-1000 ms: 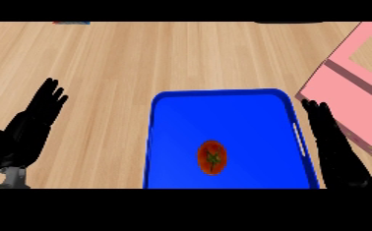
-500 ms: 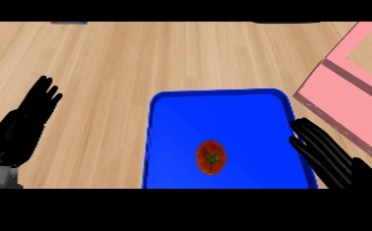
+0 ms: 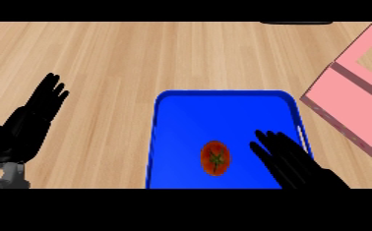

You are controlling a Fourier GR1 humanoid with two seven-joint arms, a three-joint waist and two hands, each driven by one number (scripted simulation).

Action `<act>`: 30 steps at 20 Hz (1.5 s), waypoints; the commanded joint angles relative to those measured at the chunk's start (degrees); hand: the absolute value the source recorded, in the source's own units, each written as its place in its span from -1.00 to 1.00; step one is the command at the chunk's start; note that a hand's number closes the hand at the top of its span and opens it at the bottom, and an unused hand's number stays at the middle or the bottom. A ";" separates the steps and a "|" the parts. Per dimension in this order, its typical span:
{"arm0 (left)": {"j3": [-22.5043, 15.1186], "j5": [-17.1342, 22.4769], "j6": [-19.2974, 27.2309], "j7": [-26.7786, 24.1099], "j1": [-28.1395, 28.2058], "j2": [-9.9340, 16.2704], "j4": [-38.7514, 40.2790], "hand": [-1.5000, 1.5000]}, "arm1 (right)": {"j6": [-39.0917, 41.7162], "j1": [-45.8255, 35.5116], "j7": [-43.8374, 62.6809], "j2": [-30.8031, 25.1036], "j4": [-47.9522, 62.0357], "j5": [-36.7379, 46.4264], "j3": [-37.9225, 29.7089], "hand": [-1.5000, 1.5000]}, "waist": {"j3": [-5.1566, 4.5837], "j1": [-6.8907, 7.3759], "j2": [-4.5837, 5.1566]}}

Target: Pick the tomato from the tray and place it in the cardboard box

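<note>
A red tomato (image 3: 215, 158) with a green stalk lies in the blue tray (image 3: 218, 108), near the tray's front. My right hand (image 3: 294, 164) is over the tray's right half, fingers straight and open, its fingertips a short way right of the tomato and not touching it. At the right edge sits the pink box (image 3: 347, 91), its open flaps showing. My left hand (image 3: 33, 119) rests open on the left, fingers up, well away from the tray.
The light wooden counter (image 3: 145, 58) stretches behind and to the left of the tray. A dark object (image 3: 296, 23) shows at the top edge, far back right.
My right hand has moved left from beside the tray's right rim to over the tray, closer to the tomato. The left hand has shifted only slightly. The tomato has not moved.
</note>
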 commanded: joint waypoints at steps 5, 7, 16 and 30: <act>2.49 -0.27 -3.58 -1.46 -1.18 -0.84 3.72 0.00 | 14.87 -12.42 20.95 14.21 2.40 1.70 7.50 -1.00 | 0.21 -0.16 0.09; 1.19 -2.69 0.01 2.60 -3.33 -2.11 1.08 0.00 | 17.49 -12.03 23.96 16.61 0.29 3.04 9.15 -1.00 | 0.26 -0.43 0.01; 2.87 -5.73 -2.16 0.62 0.16 -6.72 0.45 0.00 | 16.94 -8.96 14.46 20.55 10.13 8.27 6.98 -1.00 | 0.30 -0.40 0.03; 7.53 -7.34 -6.00 3.42 -2.53 -7.95 1.96 0.00 | 22.09 -10.58 15.61 29.55 11.01 18.65 10.58 -1.00 | 0.28 -0.43 0.01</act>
